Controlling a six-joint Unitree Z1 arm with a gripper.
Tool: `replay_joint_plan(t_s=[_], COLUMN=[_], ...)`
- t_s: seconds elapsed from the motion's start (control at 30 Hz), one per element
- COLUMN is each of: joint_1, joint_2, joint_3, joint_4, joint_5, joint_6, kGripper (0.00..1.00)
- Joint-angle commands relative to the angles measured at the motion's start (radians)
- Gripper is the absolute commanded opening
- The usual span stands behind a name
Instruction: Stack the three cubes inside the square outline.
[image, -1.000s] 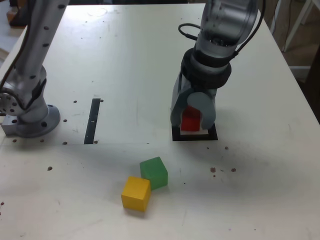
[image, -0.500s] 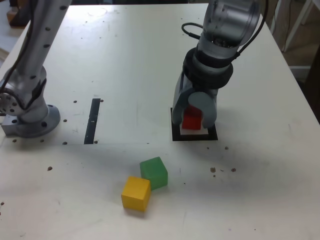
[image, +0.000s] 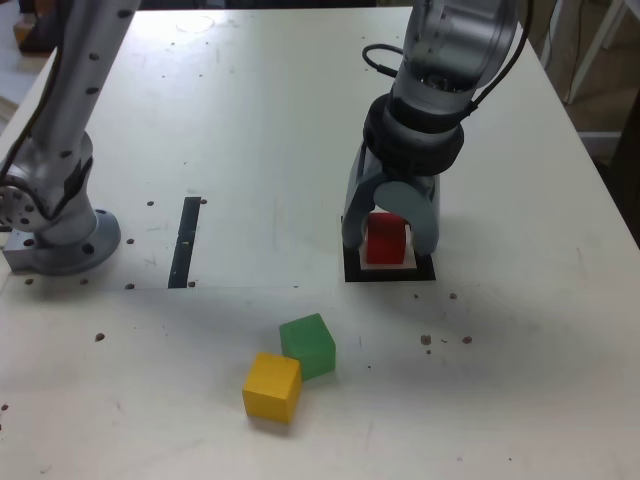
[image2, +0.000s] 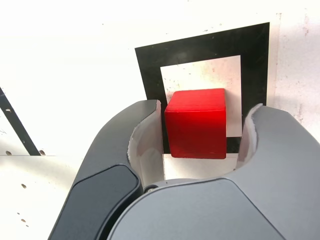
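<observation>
On the desk (image: 520, 330), going L to R in the ext. view:

1 arm base (image: 65, 240) is standing by the desk's L edge, w/ 1 arm section (image: 75, 90) rising from it past the top of the view.

1 blk strip (image: 185, 242) is lying flat next, R of the base, running roughly toward the desk's far edge & back.

2 cubes are sitting in the near part of the desk, toward the viewer: 1 yel cube (image: 272, 387), then 1 grn cube (image: 308, 346) just beside it, a bit farther back & to the R. Neither is stacked; each is resting on the desk itself.

1 sq. outline (image: 391, 274) is lying flat farther R, between those cubes & the desk's R edge, blk border w/ pale centre. 1 red cube (image: 385, 240) is sitting in it, upright. So 3 cubes total: 1 in the outline, 2 outside, 0 on top of one another.

1 pincer (image: 390, 232) is reaching down over the outline, its 2 fingers (image2: 145, 145) standing apart, 1 on each side of the red cube. In the wrist view, gaps are showing betw. cube & fingers, a narrow one on one side & a wider one on the other, so it isn't clamping anything.

1 thin blk cable (image: 378, 60) is looping off the arm above the pincer.
</observation>
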Motion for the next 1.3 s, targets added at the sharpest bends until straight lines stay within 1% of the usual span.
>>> replay_joint_plan(t_s=[0.0, 0.07, 0.2, 0.4, 0.47, 0.67, 0.8, 0.87, 0.97, 1.1, 1.27], joint_1=[0.004, 0.006, 0.003, -0.040, -0.069, -0.167, -0.237, -0.273, -0.324, -0.385, -0.465], joint_2=[-0.015, -0.027, -0.096, -0.226, -0.250, -0.314, -0.336, -0.338, -0.340, -0.351, -0.363], joint_3=[0.001, 0.004, 0.015, 0.058, 0.070, 0.134, 0.178, 0.189, 0.207, 0.241, 0.260], joint_4=[0.003, 0.008, 0.037, 0.068, 0.079, 0.098, 0.098, 0.097, 0.097, 0.097, 0.099], joint_5=[-0.005, -0.007, -0.011, -0.024, -0.017, 0.038, 0.045, 0.040, 0.023, -0.015, -0.066], joint_6=[0.002, 0.001, 0.013, 0.110, 0.140, 0.156, 0.127, 0.100, 0.053, -0.026, -0.154], kGripper=[0.99, 0.99, 0.99, 0.99, 0.99, 0.99, 0.99, 0.99, 0.98, 0.97, 0.98])
